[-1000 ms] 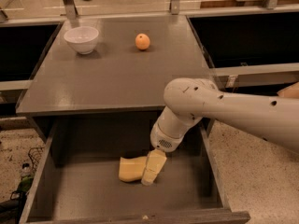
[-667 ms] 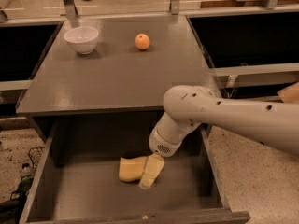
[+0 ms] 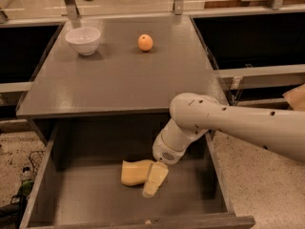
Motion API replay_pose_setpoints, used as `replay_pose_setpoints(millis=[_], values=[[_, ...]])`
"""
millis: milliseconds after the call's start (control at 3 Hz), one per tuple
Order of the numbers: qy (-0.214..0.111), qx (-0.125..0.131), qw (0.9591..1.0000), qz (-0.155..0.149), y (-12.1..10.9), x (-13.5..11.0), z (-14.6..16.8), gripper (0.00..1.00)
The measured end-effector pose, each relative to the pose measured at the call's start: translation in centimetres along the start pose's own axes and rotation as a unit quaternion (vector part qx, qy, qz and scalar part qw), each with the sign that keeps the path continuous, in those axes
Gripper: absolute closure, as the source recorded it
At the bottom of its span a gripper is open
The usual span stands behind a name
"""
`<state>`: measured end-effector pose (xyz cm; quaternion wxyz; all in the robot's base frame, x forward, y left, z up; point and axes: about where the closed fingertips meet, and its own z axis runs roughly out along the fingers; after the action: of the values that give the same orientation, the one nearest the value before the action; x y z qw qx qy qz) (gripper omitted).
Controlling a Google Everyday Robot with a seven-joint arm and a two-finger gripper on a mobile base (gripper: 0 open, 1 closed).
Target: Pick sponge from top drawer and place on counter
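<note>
Sponge flat on the floor of the open drawer, just beside the claw and apparently touching it, on the side away from the arm. The claw reaches down into the drawer, presumably to take the sponge. Whether it is open or closed cannot be told, since the wrist housing covers its upper part. The bench lies above and beyond the claw, carrying an orange and a bowl, both well apart from it. The arm is cut off at the edge.
</note>
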<state>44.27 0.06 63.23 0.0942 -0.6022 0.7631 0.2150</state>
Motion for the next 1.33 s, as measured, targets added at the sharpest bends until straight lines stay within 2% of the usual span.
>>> replay_pose_setpoints(millis=[333, 667, 1333], values=[[-0.012, -0.027, 0.9991, -0.030, 0.6, -1.0, 1.0, 0.00], [-0.010, -0.038, 0.9981, -0.048, 1.1, -2.0, 1.7, 0.00], [-0.015, -0.029, 0.9988, -0.035, 0.8, -1.3, 2.1, 0.00]])
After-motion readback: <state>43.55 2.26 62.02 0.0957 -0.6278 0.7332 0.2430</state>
